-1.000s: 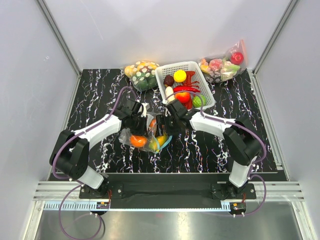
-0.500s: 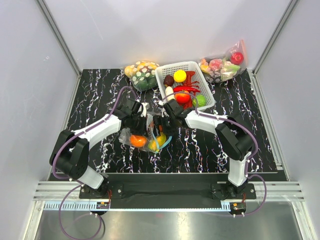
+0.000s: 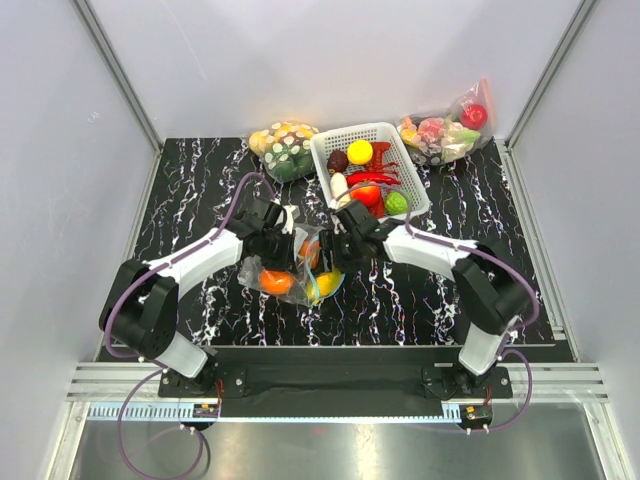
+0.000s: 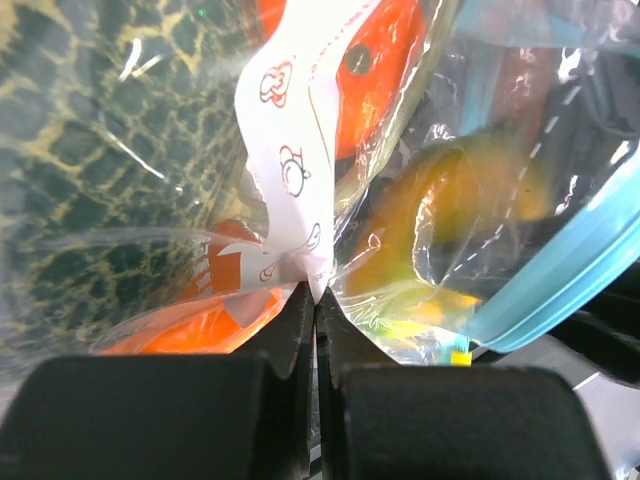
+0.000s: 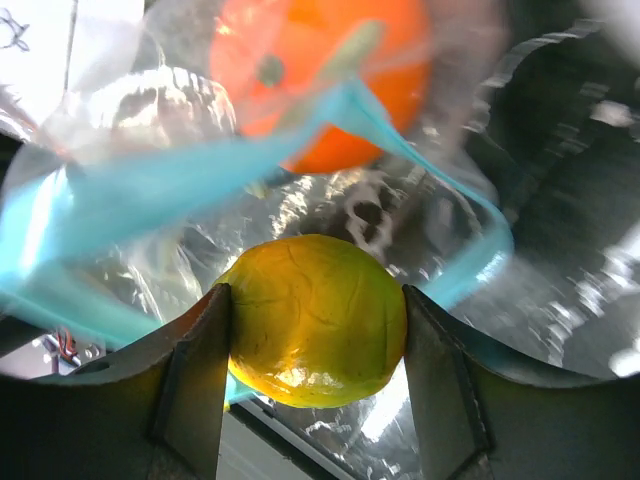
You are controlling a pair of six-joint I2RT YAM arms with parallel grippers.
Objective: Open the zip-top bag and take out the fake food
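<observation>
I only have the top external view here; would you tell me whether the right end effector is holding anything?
Observer: Yes. The right end effector has its fingers on both sides of a yellow-green piece at the open zip strip.
Operator: Thank you. Is the left end effector gripping the zip-top bag?
Observer: Yes, it is pinched shut on the clear plastic beside the white printed patch.
</observation>
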